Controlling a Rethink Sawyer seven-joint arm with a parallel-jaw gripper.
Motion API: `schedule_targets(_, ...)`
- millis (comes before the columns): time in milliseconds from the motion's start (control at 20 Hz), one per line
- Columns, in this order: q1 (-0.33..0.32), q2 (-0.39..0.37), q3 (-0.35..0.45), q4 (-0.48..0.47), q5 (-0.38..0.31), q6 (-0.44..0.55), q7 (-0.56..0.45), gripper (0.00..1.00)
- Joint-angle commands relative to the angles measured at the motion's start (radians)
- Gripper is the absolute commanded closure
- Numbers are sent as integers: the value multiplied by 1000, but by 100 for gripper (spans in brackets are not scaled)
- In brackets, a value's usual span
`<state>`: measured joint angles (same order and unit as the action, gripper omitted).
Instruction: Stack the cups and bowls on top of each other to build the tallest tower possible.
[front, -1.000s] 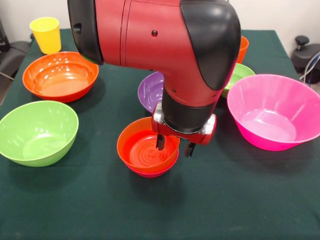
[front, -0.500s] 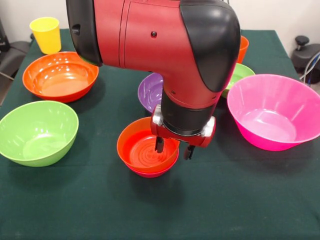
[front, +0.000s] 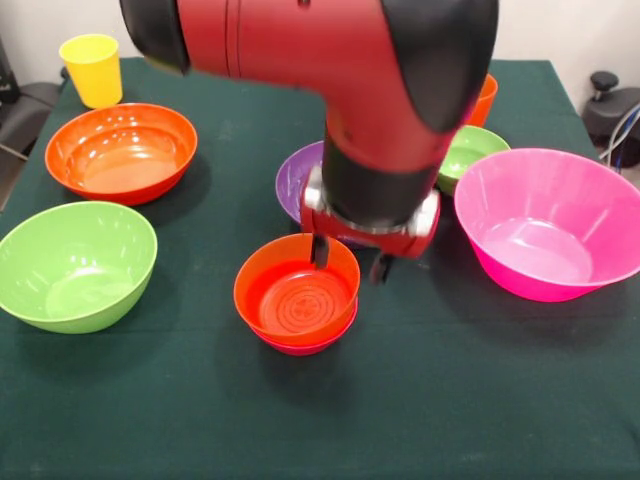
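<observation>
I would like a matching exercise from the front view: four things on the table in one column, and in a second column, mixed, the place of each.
Things:
1. yellow cup
2. pink bowl
3. lime green bowl
4. small orange bowl

Places:
A. at the picture's right edge
B. nested in a red-magenta bowl, just below the gripper
C. top left corner of the table
D. left side, in front of the large orange bowl

Pairs: 1-C, 2-A, 3-D, 4-B
</observation>
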<state>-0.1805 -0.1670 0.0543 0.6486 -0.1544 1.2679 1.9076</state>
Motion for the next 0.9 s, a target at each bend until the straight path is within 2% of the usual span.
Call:
schedule_targets(50,-18,-76,78,-5,7,229,-220,0)
schedule_targets(250,-18,-75,86,-15,2,237,-209,0)
schedule_targets(450,-14,-56,96,-15,-8,186,-197,0)
schedule_targets(700,-30,-102,88,197,-11,-35,-189,0)
schedule_targets(900,-62,-133,103,331,5,-145,-182,0)
